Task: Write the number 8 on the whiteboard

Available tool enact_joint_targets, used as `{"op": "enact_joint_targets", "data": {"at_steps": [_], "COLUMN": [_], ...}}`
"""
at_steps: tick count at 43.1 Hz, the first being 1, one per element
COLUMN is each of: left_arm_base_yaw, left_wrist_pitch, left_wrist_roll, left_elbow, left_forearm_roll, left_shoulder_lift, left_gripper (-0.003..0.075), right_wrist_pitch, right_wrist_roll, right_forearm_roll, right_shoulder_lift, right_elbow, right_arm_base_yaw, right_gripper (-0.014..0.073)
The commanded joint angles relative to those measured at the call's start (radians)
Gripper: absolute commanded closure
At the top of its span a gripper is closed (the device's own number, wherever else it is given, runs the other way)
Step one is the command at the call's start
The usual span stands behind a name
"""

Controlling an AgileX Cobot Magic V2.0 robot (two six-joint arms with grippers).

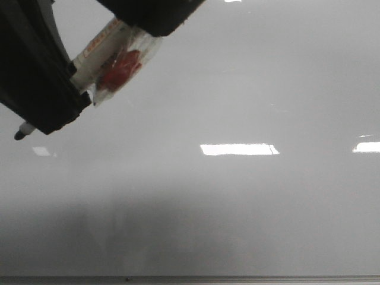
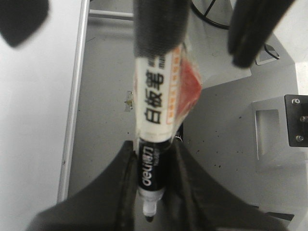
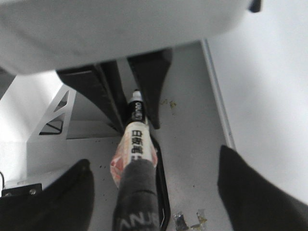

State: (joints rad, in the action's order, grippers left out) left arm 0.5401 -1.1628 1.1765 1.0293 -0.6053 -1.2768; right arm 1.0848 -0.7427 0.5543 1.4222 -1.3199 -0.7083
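Note:
The whiteboard [image 1: 237,89] fills the front view, with its grey frame strip [image 1: 190,279] along the lower edge. No drawn number 8 shows on it. My left gripper [image 1: 53,113] is shut on a whiteboard marker [image 1: 101,53] with a white body and an orange-red label. The black tip [image 1: 19,135] points down and to the left; I cannot tell if it touches the board. In the left wrist view my left gripper [image 2: 151,192] clamps the marker [image 2: 156,96]. My right gripper [image 3: 154,192] is open, with its fingers [image 3: 260,192] wide on both sides of the marker's grey rear end [image 3: 137,197].
Bright rectangular light reflections [image 1: 239,149] lie on the board. Beside the board is a grey speckled table surface [image 2: 106,72] with small tape scraps [image 3: 190,220]. A white metal bracket [image 2: 269,130] stands at its far side.

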Motion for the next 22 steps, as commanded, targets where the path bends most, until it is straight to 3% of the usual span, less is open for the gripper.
{"op": "enact_joint_targets", "data": {"at_steps": [1,7,14,17,22], "left_arm_base_yaw": [0.010,0.010,0.010,0.010,0.010], "left_wrist_pitch": [0.018,0.022,0.048,0.073,0.134], "left_wrist_roll": [0.000,0.000,-0.004,-0.022,-0.068], "left_elbow": [0.035,0.035,0.035,0.035,0.035], "left_forearm_roll": [-0.046,-0.046,-0.046,-0.046,-0.034], "left_shoulder_lift": [0.029,0.029,0.029,0.029,0.031], "left_gripper": [0.0739,0.0739,0.0710,0.0629,0.0389], "right_wrist_pitch": [0.000,0.012,0.011,0.003,-0.019], "right_wrist_roll": [-0.014,-0.014,-0.014,-0.014,-0.014], "right_forearm_roll": [0.042,0.042,0.042,0.041,0.027], "right_shoulder_lift": [-0.025,-0.025,-0.025,-0.025,-0.026], "right_elbow": [-0.037,-0.038,-0.038,-0.038,-0.038], "right_arm_base_yaw": [-0.003,-0.003,-0.003,-0.002,-0.001], "right_gripper": [0.0218,0.0461,0.0664,0.0657,0.0659]}}
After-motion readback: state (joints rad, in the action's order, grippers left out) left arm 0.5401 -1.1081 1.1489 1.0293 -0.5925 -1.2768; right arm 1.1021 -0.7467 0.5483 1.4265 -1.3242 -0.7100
